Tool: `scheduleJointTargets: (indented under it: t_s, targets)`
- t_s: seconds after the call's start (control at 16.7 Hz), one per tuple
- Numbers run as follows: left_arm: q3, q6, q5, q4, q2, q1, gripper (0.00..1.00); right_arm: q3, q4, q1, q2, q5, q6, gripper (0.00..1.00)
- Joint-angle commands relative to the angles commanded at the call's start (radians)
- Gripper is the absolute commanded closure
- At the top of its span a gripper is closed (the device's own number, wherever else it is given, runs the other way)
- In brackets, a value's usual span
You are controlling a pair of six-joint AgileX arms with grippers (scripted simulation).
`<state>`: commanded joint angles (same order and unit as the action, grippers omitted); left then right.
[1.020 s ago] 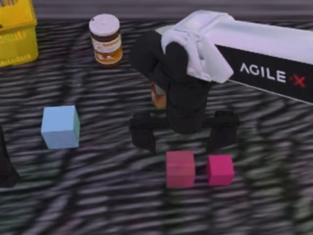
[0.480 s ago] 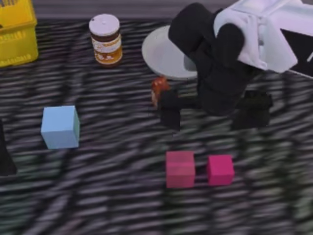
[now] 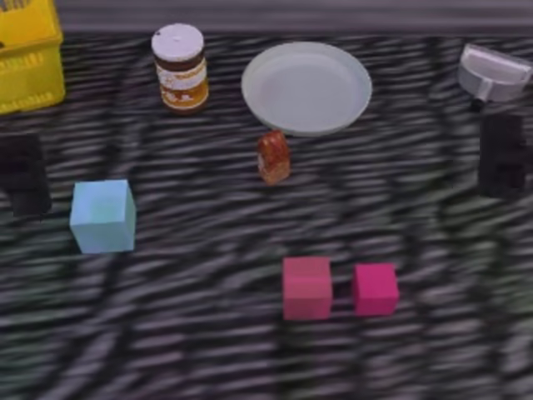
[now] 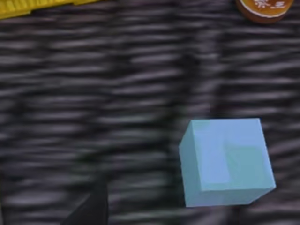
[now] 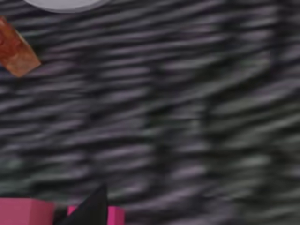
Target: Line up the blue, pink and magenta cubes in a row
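The largest, light sky-blue plain cube (image 3: 102, 215) sits on the dark striped woven tabletop (image 3: 200, 333), well to the left of the small orange-brown figure (image 3: 273, 157) and nearer the camera side than it; the left gripper (image 3: 23, 173) hangs just beside that cube's upper-left corner, apart from it, and whether its claw is open or closed cannot be told; the left wrist view shows the blue cube (image 4: 226, 161) lying free on the cloth, with only one dark fingertip (image 4: 91, 206) in sight, off to its side.

The mid-sized dull rose-pink cube (image 3: 306, 287) lies below the figure, slightly to its right; the smallest, vivid magenta cube (image 3: 375, 288) stands just beside the pink one on its right, a narrow gap between them, the two level in a row; the blue cube is well apart from this pair.

The right gripper (image 3: 502, 154) is far to the right of the figure, well clear of the pink and magenta cubes; its claw state cannot be told either.
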<state>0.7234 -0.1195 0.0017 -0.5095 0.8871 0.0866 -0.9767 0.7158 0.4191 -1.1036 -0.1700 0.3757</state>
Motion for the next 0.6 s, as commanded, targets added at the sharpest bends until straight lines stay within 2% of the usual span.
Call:
scheduleJointTargets:
  t_s: [0.18, 0.3, 0.6]
  targets:
    - [0.217, -0.037, 0.000, -0.165, 0.315, 0.026, 0.00, 0.272, -0.161, -0.116, 0.327, 0.000, -0.115, 0.00]
    - [0.356, -0.061, 0.000, -0.272, 0.515, 0.043, 0.00, 0.439, -0.265, -0.186, 0.517, 0.013, -0.181, 0.00]
    - [0.651, -0.112, 0.000, -0.486, 0.888, 0.078, 0.00, 0.771, -0.509, -0.322, 0.861, 0.081, -0.305, 0.00]
